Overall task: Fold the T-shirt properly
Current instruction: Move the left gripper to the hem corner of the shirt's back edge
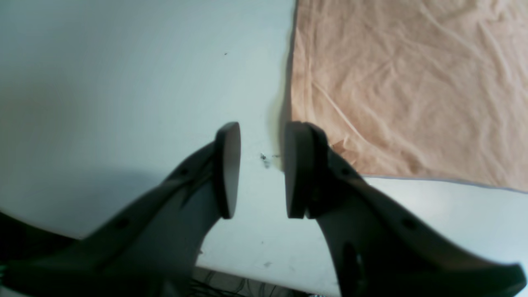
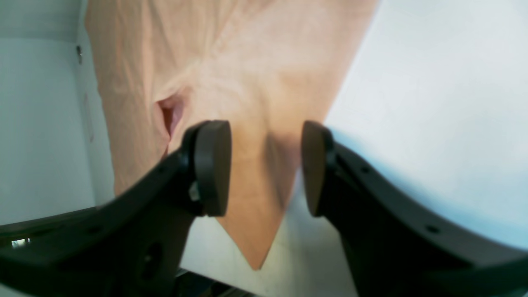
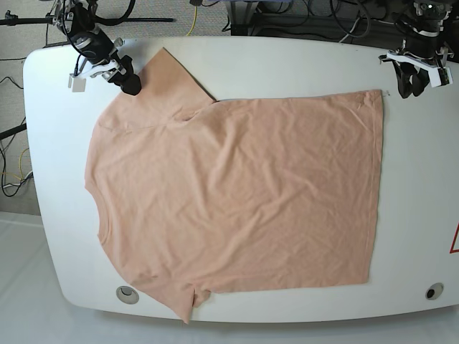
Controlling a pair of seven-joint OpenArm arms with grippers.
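The peach T-shirt lies spread flat and wrinkled on the white table, with its collar toward the left and its hem toward the right. My left gripper is open just off the shirt's far hem corner, with only bare table between its pads. The base view shows that left gripper at the far right. My right gripper is open above the outer edge of the far sleeve, holding nothing. The right gripper sits at the far left in the base view.
Cables and stands crowd the floor beyond the table's far edge. Two round grommets sit near the front corners. The table's edge runs close below the left gripper. A red mark shows at the right border.
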